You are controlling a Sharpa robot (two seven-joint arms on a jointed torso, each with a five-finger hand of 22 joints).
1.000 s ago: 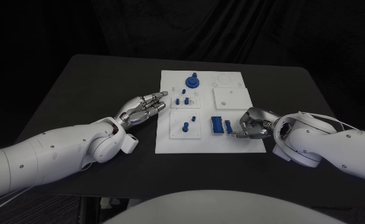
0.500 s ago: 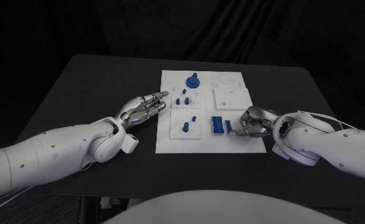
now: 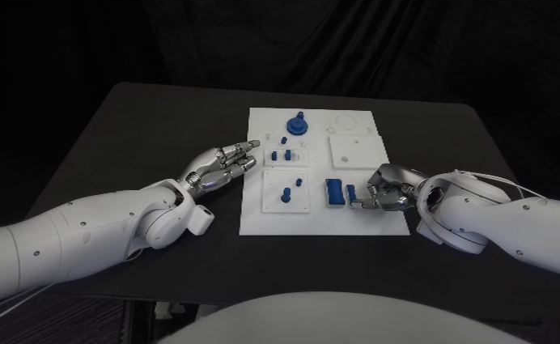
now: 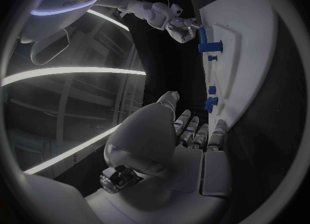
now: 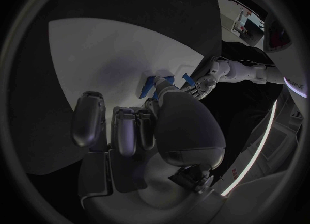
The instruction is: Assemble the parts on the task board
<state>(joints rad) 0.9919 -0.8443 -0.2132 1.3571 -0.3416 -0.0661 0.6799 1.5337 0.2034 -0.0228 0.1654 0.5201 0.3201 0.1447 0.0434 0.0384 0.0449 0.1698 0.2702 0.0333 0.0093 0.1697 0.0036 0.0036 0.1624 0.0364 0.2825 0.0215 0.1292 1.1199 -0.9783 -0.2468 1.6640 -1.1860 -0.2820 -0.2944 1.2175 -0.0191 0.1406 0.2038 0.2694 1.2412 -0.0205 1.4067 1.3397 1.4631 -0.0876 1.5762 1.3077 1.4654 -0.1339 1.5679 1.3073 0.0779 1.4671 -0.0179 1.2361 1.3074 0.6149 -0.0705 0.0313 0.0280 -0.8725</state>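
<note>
The white task board (image 3: 371,218) lies mid-table. A wide blue block (image 3: 334,191) and a narrow blue bar (image 3: 351,195) stand side by side at its near right. My right hand (image 3: 388,186) is curled against the bar from the right and one fingertip touches its near end; the left wrist view shows the right hand (image 4: 179,22) on the bar (image 4: 203,35). My left hand (image 3: 222,164) hovers at the board's left edge with fingers stretched out, holding nothing. A round blue part (image 3: 298,125) sits at the far end, and small blue pegs (image 3: 282,154) stand mid-board.
Two more blue pegs (image 3: 288,193) stand in the near-left square plate. A plain raised white plate (image 3: 354,150) lies right of centre. Bare black table (image 3: 152,129) surrounds the board on all sides.
My right hand has edged slightly left against the narrow blue bar. The left hand and the other parts have not moved.
</note>
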